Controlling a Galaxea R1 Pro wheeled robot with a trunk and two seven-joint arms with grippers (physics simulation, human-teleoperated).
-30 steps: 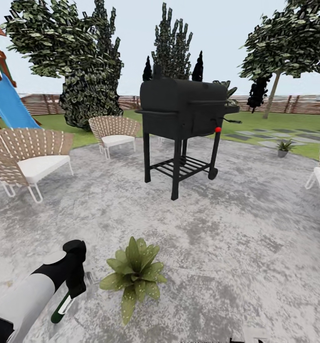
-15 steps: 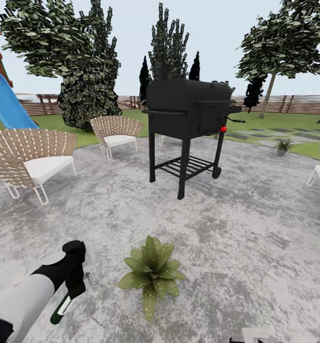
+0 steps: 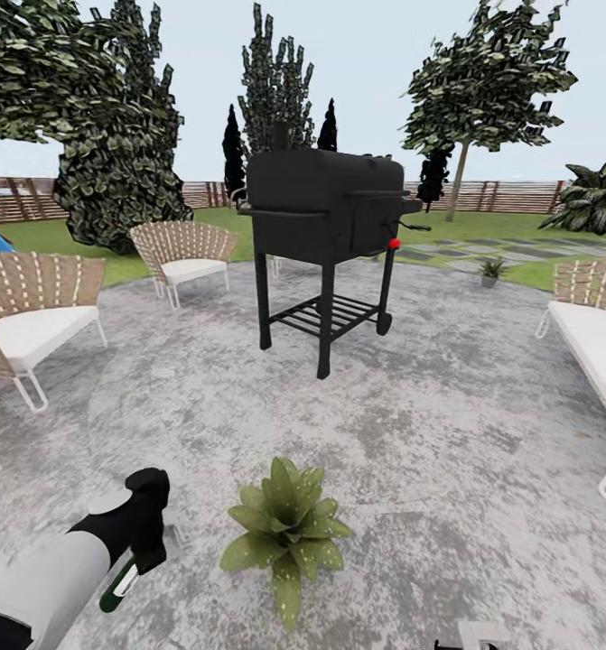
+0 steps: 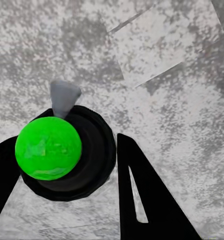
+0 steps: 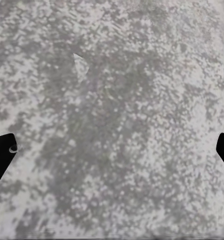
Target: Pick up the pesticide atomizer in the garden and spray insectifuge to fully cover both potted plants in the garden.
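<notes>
My left gripper [image 3: 136,561] hangs low at the near left, shut on the pesticide atomizer [image 3: 120,585], a slim dark green bottle with a white label that slants down toward the paving. In the left wrist view the atomizer [image 4: 49,148] is seen end-on between the black fingers [image 4: 144,197], with a bright green round end, a dark body and a grey nozzle. One potted plant [image 3: 285,531] sits just right of that gripper on the paved patio of the garden. The other potted plant [image 3: 493,269] stands far off at the lawn's edge. My right gripper [image 5: 112,152] is open over bare paving.
A black grill [image 3: 325,217] stands mid-patio ahead. Wicker chairs [image 3: 27,316] [image 3: 183,255] are at the left, and a white-cushioned seat [image 3: 596,343] is at the right. Trees, lawn with stepping stones and a brown fence [image 3: 510,194] lie beyond.
The camera has swung right: the grill, chairs and slide slid left, and the right seat came into view. My left arm still holds the atomizer in the same pose.
</notes>
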